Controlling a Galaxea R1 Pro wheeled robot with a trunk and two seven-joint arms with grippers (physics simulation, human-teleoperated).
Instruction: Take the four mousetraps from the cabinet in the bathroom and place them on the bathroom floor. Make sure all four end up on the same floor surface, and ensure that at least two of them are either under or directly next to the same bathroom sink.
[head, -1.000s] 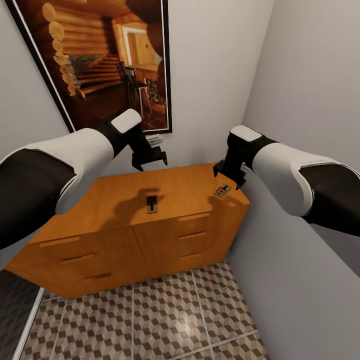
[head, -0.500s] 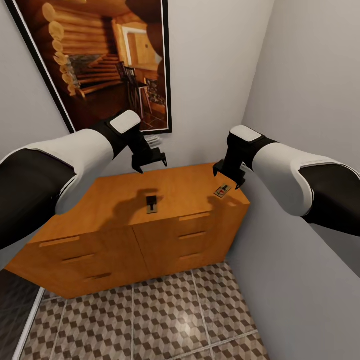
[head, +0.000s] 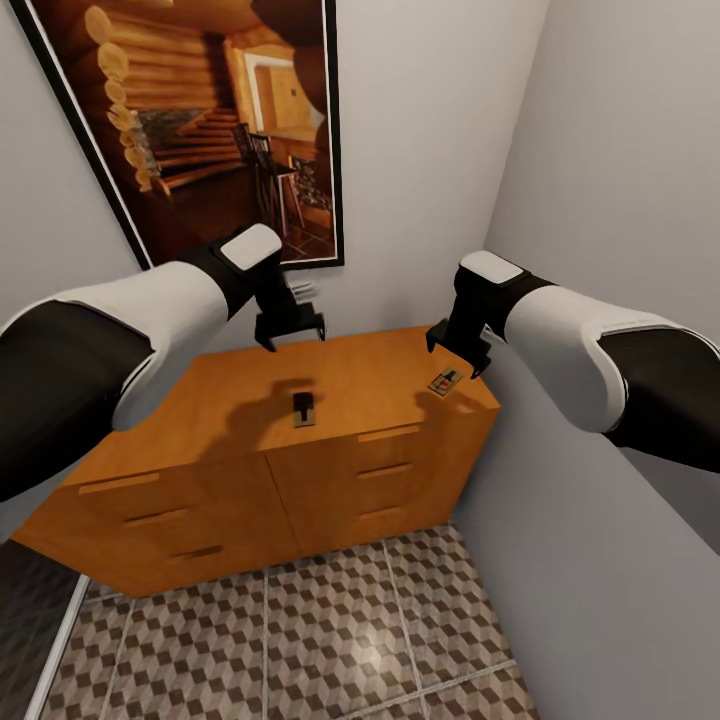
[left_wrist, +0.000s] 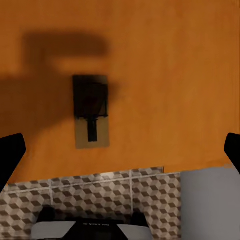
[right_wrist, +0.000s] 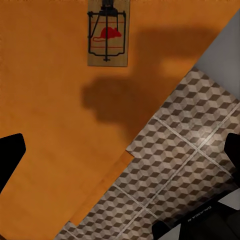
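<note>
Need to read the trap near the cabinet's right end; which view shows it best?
The right wrist view: that mousetrap is large, its red mark and wires clear. The head view shows it small, beside the right pincer. The left wrist view shows another trap.

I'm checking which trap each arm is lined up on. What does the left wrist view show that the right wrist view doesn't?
The left wrist view shows a shadowed mousetrap lying flat on the cabinet, its markings too dark to read. The right wrist view shows another mousetrap, lit, with a red mouse mark. Both views share the orange cabinet top and the cube-patterned bathroom floor beyond its edge, with dark fingertips far apart at the frame edges.
</note>
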